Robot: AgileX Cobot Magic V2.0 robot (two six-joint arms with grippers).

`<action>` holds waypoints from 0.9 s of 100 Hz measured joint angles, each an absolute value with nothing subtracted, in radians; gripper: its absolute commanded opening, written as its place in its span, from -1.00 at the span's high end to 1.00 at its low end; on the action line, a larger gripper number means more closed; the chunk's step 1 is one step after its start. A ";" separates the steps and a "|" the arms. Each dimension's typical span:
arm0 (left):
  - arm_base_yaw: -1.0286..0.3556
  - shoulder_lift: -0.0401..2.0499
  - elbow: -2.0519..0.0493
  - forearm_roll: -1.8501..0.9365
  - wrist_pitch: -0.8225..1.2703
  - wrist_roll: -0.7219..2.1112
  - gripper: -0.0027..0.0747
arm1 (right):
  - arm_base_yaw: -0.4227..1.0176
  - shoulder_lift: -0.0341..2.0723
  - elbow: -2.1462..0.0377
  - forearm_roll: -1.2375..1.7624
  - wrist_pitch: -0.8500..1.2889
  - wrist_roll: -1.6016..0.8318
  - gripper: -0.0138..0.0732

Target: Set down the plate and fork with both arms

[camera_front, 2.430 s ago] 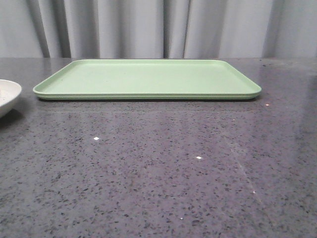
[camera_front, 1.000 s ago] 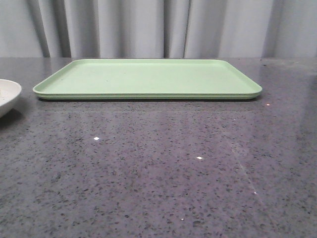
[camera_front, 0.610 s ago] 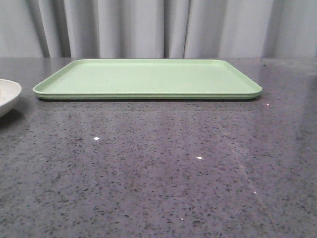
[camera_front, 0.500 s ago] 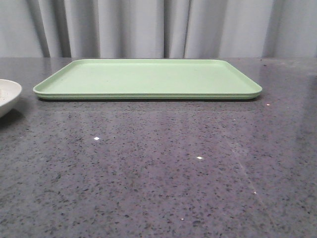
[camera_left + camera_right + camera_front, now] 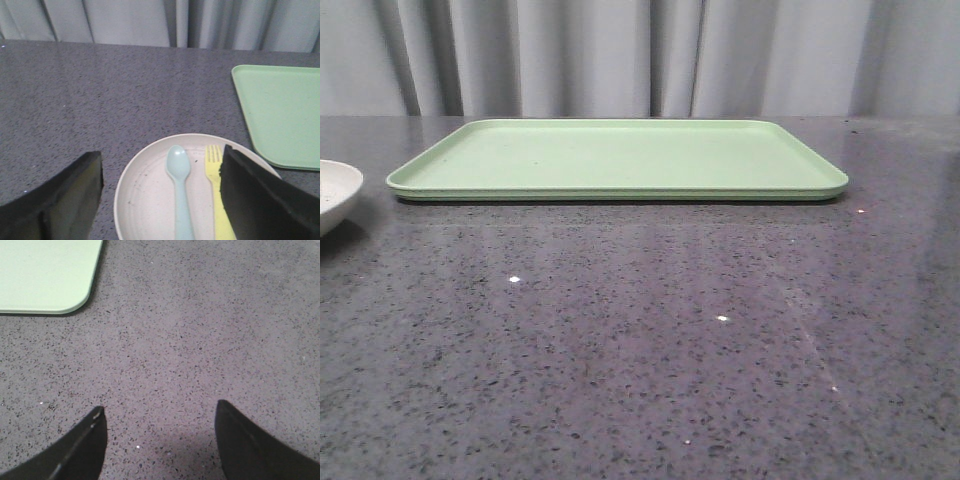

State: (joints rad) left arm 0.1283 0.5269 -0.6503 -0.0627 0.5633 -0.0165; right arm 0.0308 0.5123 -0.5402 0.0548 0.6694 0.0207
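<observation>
The off-white speckled plate [image 5: 150,195] lies on the dark table; in the front view only its edge [image 5: 335,190] shows at the far left. On it lie the yellow fork [image 5: 218,192] and a pale blue spoon [image 5: 180,190], side by side. My left gripper [image 5: 161,157] is open above the plate, one finger over the table beside the rim, the other over the fork's side of the plate. My right gripper [image 5: 160,411] is open and empty over bare table. Neither gripper shows in the front view.
A flat light-green tray [image 5: 620,158] lies at the back middle of the table; it also shows in the left wrist view [image 5: 280,110] and its corner in the right wrist view [image 5: 45,275]. Grey curtains hang behind the table.
</observation>
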 measured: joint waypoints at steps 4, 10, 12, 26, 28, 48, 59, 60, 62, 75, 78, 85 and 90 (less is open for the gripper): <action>0.140 0.546 -0.668 -0.061 0.581 -0.017 -0.33 | 0.031 0.512 -0.541 0.055 0.669 0.021 -0.41; 0.146 0.584 -0.690 -0.049 0.603 -0.017 -0.33 | 0.031 0.512 -0.541 0.055 0.669 0.021 -0.41; 0.146 0.598 -0.698 -0.044 0.613 -0.017 -0.33 | 0.031 0.512 -0.541 0.055 0.669 0.021 -0.41; 0.146 0.703 -0.764 -0.025 0.688 -0.017 -0.33 | 0.031 0.512 -0.541 0.055 0.669 0.021 -0.41; 0.146 0.720 -0.774 -0.025 0.699 -0.017 -0.33 | 0.031 0.512 -0.541 0.055 0.669 0.021 -0.41; 0.146 0.890 -0.891 -0.007 0.830 -0.017 -0.33 | 0.031 0.512 -0.541 0.055 0.669 0.021 -0.41; 0.146 0.991 -0.943 0.000 0.870 -0.017 -0.33 | 0.031 0.512 -0.541 0.055 0.669 0.021 -0.41; 0.148 0.997 -0.948 0.000 0.873 -0.017 -0.33 | 0.031 0.512 -0.541 0.055 0.669 0.021 -0.41; 0.147 1.015 -0.953 0.000 0.879 -0.017 -0.33 | 0.031 0.512 -0.541 0.055 0.669 0.021 -0.41; 0.151 1.115 -0.984 0.011 0.898 -0.017 -0.33 | 0.031 0.512 -0.541 0.055 0.669 0.021 -0.41; 0.153 1.133 -0.987 0.014 0.901 -0.017 -0.33 | 0.031 0.512 -0.541 0.055 0.669 0.021 -0.41; 0.162 1.170 -0.991 0.018 0.901 -0.017 -0.33 | 0.031 0.512 -0.541 0.055 0.669 0.021 -0.41; 0.170 1.192 -0.991 0.018 0.902 -0.017 -0.33 | 0.031 0.512 -0.541 0.055 0.669 0.021 -0.41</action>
State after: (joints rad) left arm 0.1702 1.1915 -0.9907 0.0184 0.9020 -0.0165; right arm 0.0308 0.5123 -0.5415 0.0548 0.6694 0.0207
